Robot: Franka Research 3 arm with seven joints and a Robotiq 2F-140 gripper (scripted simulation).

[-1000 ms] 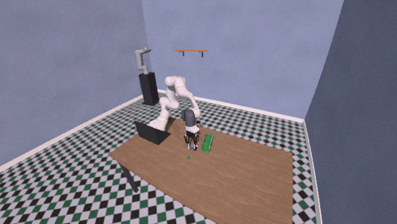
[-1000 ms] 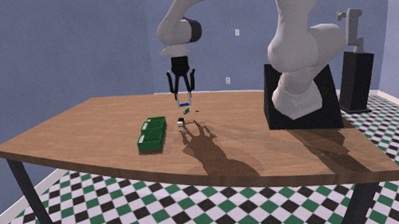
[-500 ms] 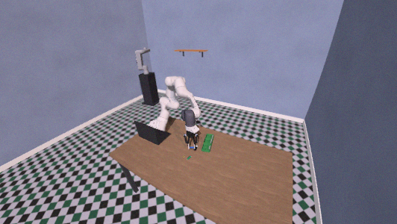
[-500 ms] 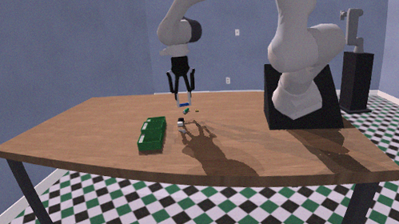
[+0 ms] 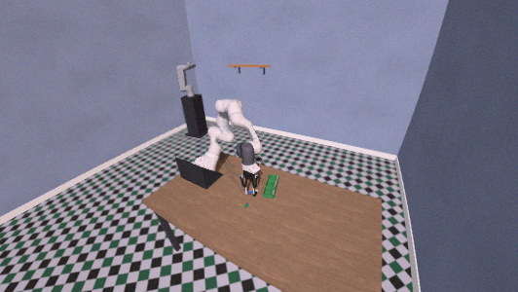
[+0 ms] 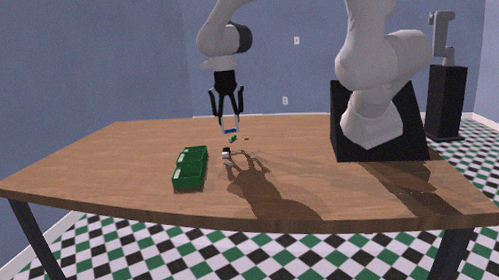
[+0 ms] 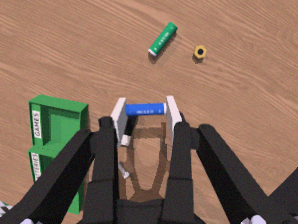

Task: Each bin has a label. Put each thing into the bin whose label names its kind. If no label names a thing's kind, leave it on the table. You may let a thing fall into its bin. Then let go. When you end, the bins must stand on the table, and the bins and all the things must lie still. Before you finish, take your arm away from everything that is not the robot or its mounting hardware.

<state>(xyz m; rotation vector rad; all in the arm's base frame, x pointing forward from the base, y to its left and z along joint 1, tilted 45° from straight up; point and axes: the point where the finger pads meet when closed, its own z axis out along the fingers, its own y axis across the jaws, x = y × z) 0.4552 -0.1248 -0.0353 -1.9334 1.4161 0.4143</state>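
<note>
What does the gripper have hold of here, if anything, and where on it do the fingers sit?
A blue battery, pinched end to end between the gripper's two fingertips.

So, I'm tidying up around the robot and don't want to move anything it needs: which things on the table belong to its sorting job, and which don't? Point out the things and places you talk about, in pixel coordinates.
Part of the job:
- green bins [image 5: 271, 186] [image 6: 189, 167] [image 7: 69, 104]
- blue battery [image 6: 230, 131] [image 7: 145, 109]
- green battery [image 5: 246, 205] [image 6: 232, 139] [image 7: 163, 39]
- brass nut [image 6: 245, 138] [image 7: 199, 52]

Just lying about:
- nothing I can make out; every loose thing needs sorting or leaving by label
</note>
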